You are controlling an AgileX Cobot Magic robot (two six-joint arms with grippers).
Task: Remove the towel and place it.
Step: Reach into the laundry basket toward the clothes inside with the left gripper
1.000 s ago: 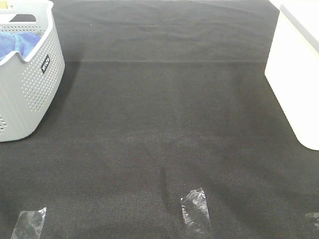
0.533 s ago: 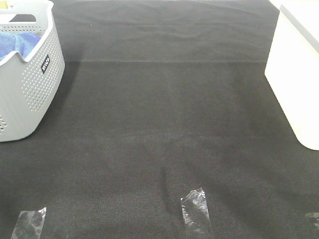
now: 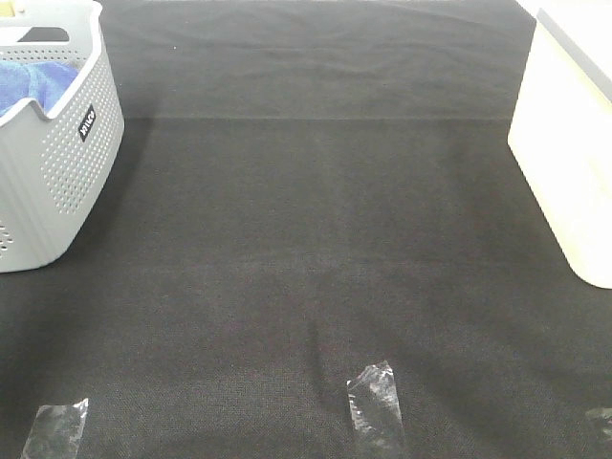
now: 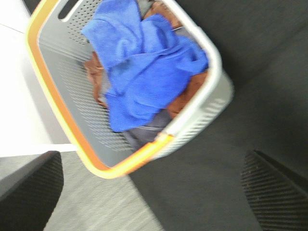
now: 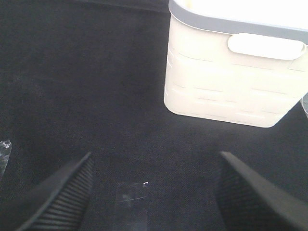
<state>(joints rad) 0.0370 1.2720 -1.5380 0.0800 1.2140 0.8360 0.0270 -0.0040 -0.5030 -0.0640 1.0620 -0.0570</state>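
Clearly the work starts at the far left, where the grey basket (image 3: 57,172) stands at the edge of the black table cover (image 3: 316,220). The towel (image 4: 144,72) lies inside it, bunched in loose folds on top of a rust-brown cloth (image 4: 190,94) and a dark grey one (image 4: 144,134). The left gripper (image 4: 154,185) hangs above and to one side of the basket with its jaws spread wide and nothing between them. It is not over the towel yet.

The step in hand looks like the reach into the basket, and it should go well if the gripper centres over the highest blue fold before it drops. Pinching only blue matters, since the brown cloth shows at the towel's edges and could come up with it. A straight, tall lift would help the big cloth clear the rim without dragging the basket over.

Across the middle the table is bare dark fabric, with three strips of clear tape (image 3: 375,406) near the front edge. Neither arm shows in the high view.

On the right stands a white bin (image 5: 226,82) with a grey rim. The right gripper (image 5: 159,192) faces it from a little way off, its jaws also wide apart and empty. Whether the towel is meant for that bin or for the open table, I cannot tell.
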